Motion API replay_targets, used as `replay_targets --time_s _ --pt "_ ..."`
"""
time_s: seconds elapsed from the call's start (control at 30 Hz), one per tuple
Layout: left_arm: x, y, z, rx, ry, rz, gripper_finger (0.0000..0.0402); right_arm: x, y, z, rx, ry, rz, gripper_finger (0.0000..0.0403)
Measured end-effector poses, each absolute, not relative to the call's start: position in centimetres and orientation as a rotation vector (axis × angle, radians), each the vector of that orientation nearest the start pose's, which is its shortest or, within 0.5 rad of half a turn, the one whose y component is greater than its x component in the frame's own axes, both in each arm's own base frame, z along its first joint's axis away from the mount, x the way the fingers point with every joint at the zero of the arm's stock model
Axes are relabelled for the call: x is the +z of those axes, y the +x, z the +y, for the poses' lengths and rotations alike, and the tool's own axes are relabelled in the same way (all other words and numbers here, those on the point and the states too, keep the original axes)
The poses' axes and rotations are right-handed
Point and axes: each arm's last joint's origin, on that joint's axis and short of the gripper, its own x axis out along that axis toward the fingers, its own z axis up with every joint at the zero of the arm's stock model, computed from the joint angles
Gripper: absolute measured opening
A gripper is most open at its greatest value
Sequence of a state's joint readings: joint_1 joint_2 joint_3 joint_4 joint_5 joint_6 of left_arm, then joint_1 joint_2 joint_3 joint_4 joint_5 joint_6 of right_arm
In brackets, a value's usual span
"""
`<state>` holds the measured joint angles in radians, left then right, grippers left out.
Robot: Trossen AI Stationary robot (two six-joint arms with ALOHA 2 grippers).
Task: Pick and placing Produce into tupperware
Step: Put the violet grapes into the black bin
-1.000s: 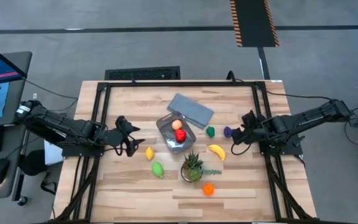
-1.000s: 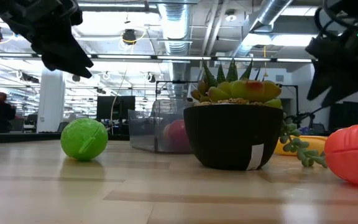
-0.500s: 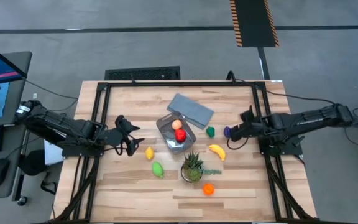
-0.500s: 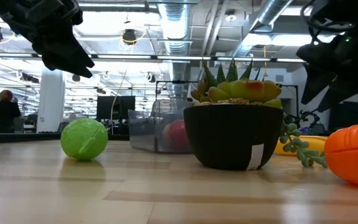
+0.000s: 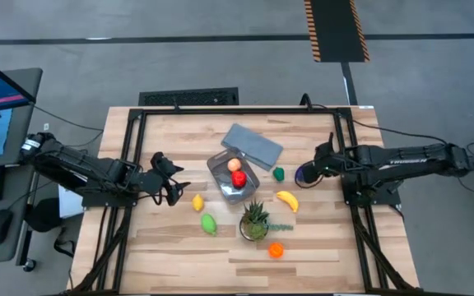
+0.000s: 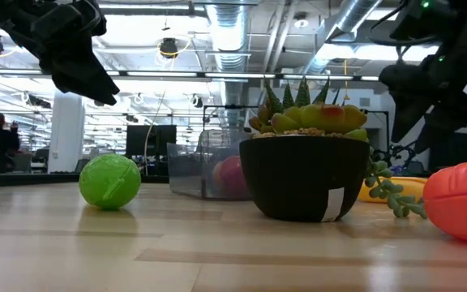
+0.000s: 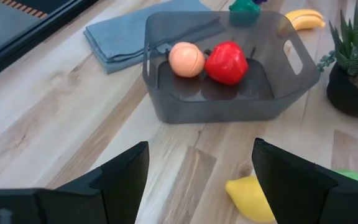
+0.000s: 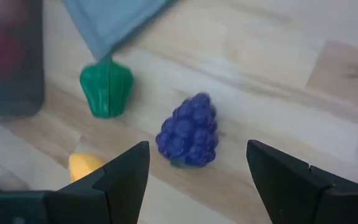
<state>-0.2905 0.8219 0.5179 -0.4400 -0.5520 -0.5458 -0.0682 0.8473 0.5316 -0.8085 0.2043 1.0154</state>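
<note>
Overhead and wrist views. The right end effector (image 5: 309, 174) has moved only slightly over the past second, staying near the purple grapes (image 8: 188, 130), which now sit centred between its spread fingers (image 8: 120, 177), not yet touched. This suggests the grapes are the next piece to be picked; closing and lifting remain.

The tub (image 5: 234, 176) stands mid-counter and already holds a peach-coloured fruit (image 7: 186, 59) and a red fruit (image 7: 226, 62). A green pepper (image 8: 106, 88) lies between the tub and the grapes. The banana (image 5: 286, 200), lemon (image 5: 197, 202), green fruit (image 5: 209, 223) and orange piece (image 5: 276, 250) are still on the counter.

The left end effector (image 5: 171, 177) has stayed beside the lemon, fingers apart and empty.
</note>
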Motion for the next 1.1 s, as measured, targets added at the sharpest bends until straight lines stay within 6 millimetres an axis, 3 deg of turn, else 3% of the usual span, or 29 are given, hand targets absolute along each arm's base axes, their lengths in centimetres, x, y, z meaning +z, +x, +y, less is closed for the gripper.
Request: replay_targets --time_s 1.1 --pt "21.7 15.6 -3.1 0.437 -0.204 0.597 0.0273 15.7 17.9 -2.3 -0.743 0.794 1.076 0.0291"
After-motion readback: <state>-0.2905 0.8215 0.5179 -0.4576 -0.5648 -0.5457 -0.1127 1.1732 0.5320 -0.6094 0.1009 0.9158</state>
